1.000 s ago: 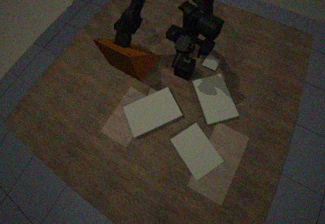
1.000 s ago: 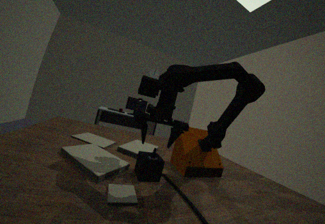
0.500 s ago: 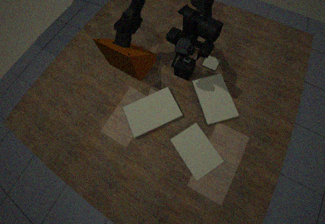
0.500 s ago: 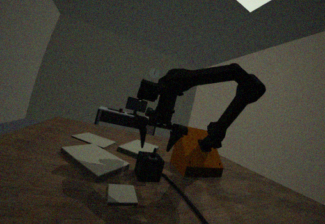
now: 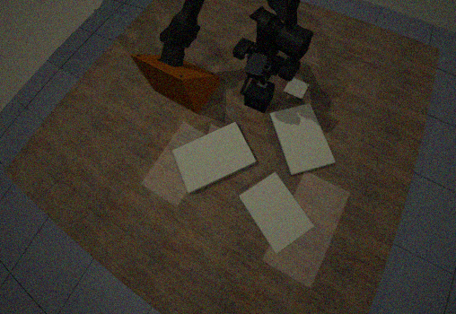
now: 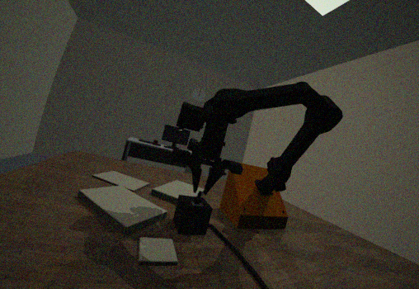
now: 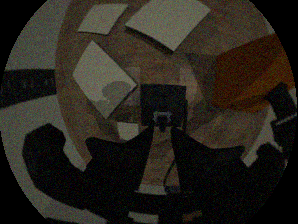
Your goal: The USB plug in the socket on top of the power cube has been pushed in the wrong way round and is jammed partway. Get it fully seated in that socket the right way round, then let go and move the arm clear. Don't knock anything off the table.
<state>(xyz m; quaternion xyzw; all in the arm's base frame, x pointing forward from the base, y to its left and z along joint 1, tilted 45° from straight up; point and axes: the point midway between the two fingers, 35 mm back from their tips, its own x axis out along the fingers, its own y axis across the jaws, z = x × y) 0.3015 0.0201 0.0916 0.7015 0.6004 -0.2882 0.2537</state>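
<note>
The black power cube (image 5: pixel 258 99) (image 6: pixel 192 218) (image 7: pixel 163 97) stands upright on the table. The small dark USB plug (image 6: pixel 200 196) (image 7: pixel 161 121) stands up from the socket on the cube's top, with a pale metal outline around its foot in the wrist view. Which way round it is and how deep it sits are too dark to tell. My gripper (image 6: pixel 200 192) (image 7: pixel 162 128) points down just over the cube. Its fingers are part-way open, one tip on each side of the plug's top, with narrow gaps still showing.
Several pale slabs (image 5: pixel 214 157) (image 5: pixel 302 139) (image 5: pixel 276 213) lie around the cube. A small pale block (image 5: pixel 296 88) (image 6: pixel 157 250) (image 7: pixel 128 131) is close beside it. An orange wedge (image 5: pixel 179 83) (image 6: pixel 247 196) is at the arm's base. A black cable (image 6: pixel 236 246) runs from the cube.
</note>
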